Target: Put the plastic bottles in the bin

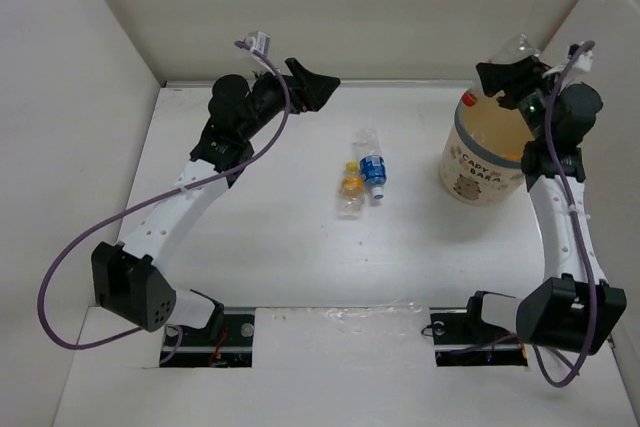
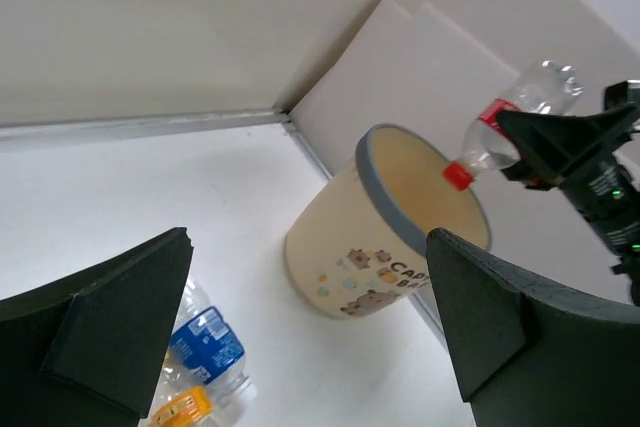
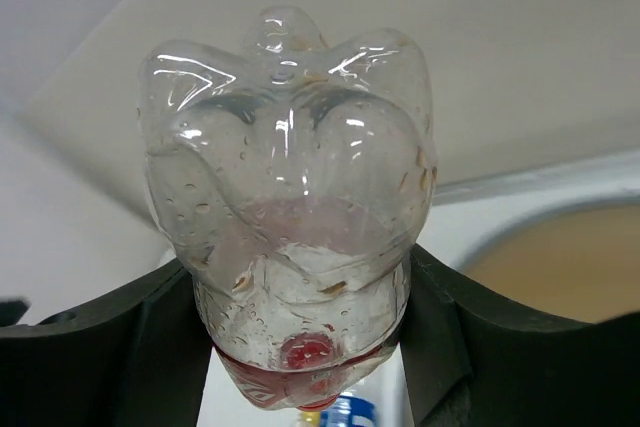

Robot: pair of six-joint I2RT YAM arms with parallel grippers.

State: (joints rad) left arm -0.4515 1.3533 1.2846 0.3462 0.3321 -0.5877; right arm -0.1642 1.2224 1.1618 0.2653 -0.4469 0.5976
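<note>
Plastic bottles [image 1: 352, 197]: one is riding in the air at the far right, the others are lying in a tight cluster mid-table.
Red-capped bottle [image 3: 290, 197]: hanging cap-down, tilted, just above the far rim of the bin [image 1: 480, 175]; not inside it yet.
Right gripper [image 1: 508, 79]: jaws are partly closed and pinching this bottle across its lower body, near the red label.
Left gripper [image 1: 320, 87]: raised well above the table [image 1: 270, 267], jaws spread wide and carrying nothing.
Cluster: a blue-labelled bottle [image 2: 205, 342] is lying right against an orange-labelled bottle [image 1: 351, 185], well apart from the bin.
Step in hand: looking like the drop, since the cap is already pointing into the tub's mouth.
Handling: the clear one is looking empty and so probably very light; its thin walls are likely giving under a squeeze, and droplets inside hint at a slick skin.
Where to hold: across the cylindrical middle or label band, not the tapering neck or lobed base, where the fingers could be sliding off.
Orange-labelled one: probably light too, so it is calling for a gentle, centred pinch.
Risk: the cluster is touching, so going for one could be rolling its neighbour away.
</note>
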